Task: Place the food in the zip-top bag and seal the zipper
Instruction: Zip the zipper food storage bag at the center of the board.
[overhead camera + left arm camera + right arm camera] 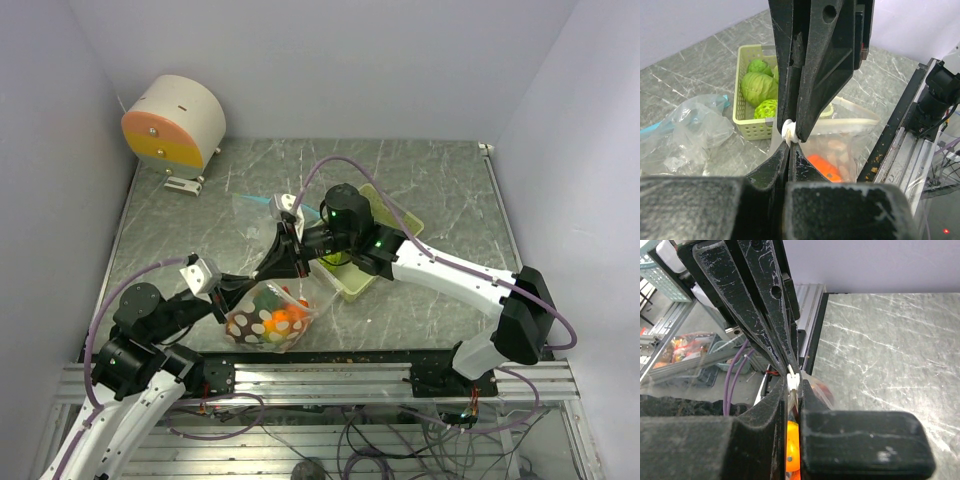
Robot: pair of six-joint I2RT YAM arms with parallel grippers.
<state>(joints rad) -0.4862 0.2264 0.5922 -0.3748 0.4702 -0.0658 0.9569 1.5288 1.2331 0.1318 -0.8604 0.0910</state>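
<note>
Closed on top edge of zip-top bag: left pincer and right pincer, tips meeting. Bag body below pincers, lower centre of top view, food inside. Left wrist view shows green toy vegetables in basket, upper left.

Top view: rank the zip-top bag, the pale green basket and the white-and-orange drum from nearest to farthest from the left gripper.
1. zip-top bag: pinched at its top edge by the left gripper, by the near table edge.
2. basket: off to the right, mid-table, partly under the other arm.
3. white-and-orange drum: far-left corner, clearly the farthest.
</note>
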